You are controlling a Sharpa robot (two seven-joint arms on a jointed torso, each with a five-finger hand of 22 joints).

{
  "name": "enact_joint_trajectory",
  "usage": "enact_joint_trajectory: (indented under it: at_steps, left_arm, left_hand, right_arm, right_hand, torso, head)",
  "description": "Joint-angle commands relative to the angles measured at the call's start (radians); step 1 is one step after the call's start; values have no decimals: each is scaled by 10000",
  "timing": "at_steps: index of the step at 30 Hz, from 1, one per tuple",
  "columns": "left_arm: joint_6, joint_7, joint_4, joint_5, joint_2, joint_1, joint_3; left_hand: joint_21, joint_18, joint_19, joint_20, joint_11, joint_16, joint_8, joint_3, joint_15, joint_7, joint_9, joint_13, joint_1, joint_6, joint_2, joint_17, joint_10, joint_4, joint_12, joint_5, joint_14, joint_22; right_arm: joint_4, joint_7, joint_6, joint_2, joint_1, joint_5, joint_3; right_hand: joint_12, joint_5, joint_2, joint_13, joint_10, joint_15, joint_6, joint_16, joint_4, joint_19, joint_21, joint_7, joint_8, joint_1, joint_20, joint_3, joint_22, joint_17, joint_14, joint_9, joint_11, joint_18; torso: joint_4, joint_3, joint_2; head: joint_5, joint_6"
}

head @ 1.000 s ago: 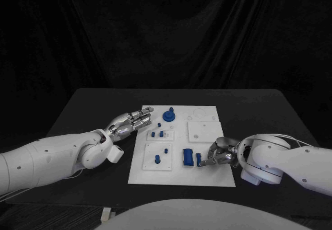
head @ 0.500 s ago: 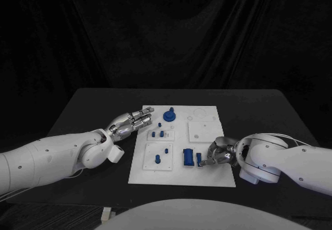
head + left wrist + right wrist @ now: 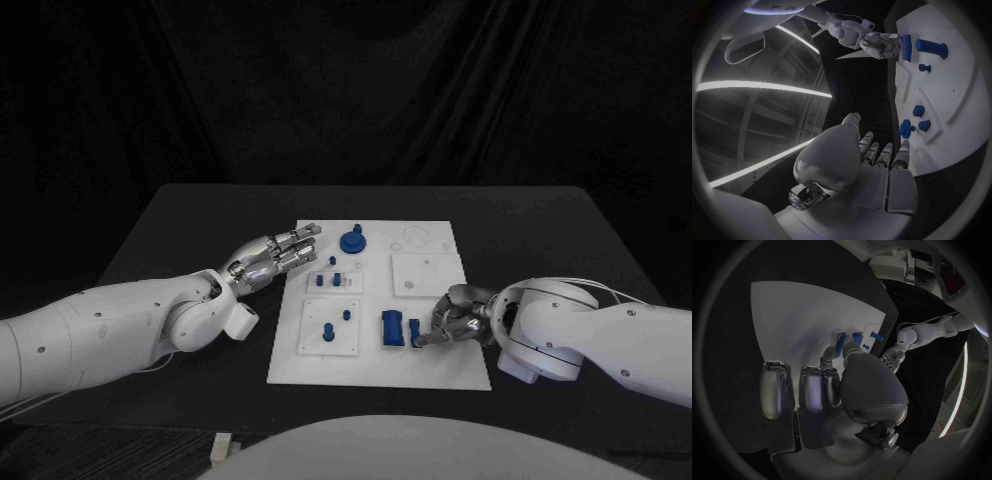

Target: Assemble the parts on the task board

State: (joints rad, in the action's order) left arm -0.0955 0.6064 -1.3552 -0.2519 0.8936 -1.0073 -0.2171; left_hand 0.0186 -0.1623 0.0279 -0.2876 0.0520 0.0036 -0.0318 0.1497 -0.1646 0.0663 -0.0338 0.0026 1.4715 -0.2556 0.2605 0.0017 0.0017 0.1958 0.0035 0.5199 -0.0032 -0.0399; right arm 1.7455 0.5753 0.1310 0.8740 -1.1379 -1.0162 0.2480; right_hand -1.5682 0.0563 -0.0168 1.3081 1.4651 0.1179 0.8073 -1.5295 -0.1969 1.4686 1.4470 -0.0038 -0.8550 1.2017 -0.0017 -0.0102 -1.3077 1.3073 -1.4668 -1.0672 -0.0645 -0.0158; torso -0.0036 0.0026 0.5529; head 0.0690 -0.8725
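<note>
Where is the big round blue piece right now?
In the head view, the round blue piece stands near the far edge of the task board, on its left half, just right of the left robot hand.

Blue parts (image 3: pixel 392 328) on white task board (image 3: pixel 433 372)

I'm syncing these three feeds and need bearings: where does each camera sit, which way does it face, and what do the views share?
Head view: on the robot's head, looking down at the black table; both white arms enter.
Left wrist view: behind the left hand, facing along the white rectangular task board.
Right wrist view: behind the right hand, facing the board, where its fingers meet a small blue part.
Shared: all show the board; each wrist view shows the other hand.
</note>
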Motion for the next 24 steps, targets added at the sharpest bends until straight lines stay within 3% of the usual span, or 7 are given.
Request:
enact_joint_trajectory:
  at_steps: [1,7,14,24]
  left_arm:
    - [-116,113,-25,3,-7,12,9]
    - [-108,118,-27,3,-1,13,9]
    - [-114,118,-26,3,-2,14,9]
    - [-122,118,-29,3,6,15,9]
  left_hand:
    - [40,-160,24,-47,76,-36,-65,-62,-69,32,-15,-12,-23,-19,96,-17,20,18,-21,40,32,-13]
    - [37,-158,20,-47,81,-36,-66,-69,-72,35,-17,-12,-24,-29,98,-17,20,14,-21,41,32,-7]
    - [37,-158,20,-46,81,-36,-66,-70,-71,35,-17,-11,-24,-29,99,-17,21,14,-21,41,32,-6]
    - [38,-155,22,-44,89,-36,-67,-80,-68,39,-17,-10,-25,-34,102,-17,24,8,-19,41,32,-7]
  right_arm:
    - [-13,32,76,-21,33,-63,0]
    - [-33,25,207,-49,40,-63,0]
    - [-62,-1,380,-80,44,-63,-1]
    - [-87,3,428,-105,49,-63,-1]
  right_hand:
    - [-26,17,0,2627,1057,67,-32,55,114,425,-33,-26,-31,203,-81,-56,-2184,1319,-791,-32,-64,-179]
    - [-26,-73,-102,2627,1057,70,-66,48,237,433,-18,-16,-25,372,-88,5,-2190,1344,-796,-78,-57,-173]
    - [-26,-73,99,2627,1057,84,-24,37,288,460,39,-32,-61,550,-103,-29,-2212,1378,-804,-130,-66,-158]
    - [-26,-73,183,2627,1057,95,0,25,332,484,89,-39,-74,657,-113,-22,-2229,1410,-811,-154,-72,-145]
  torso:
    - [1,1,-2]
    - [1,0,2]
    - [-3,-2,2]
    - [-1,0,0]
  head:
    - [6,-1]
    - [16,-1]
    - [40,-1]
    - [36,-1]
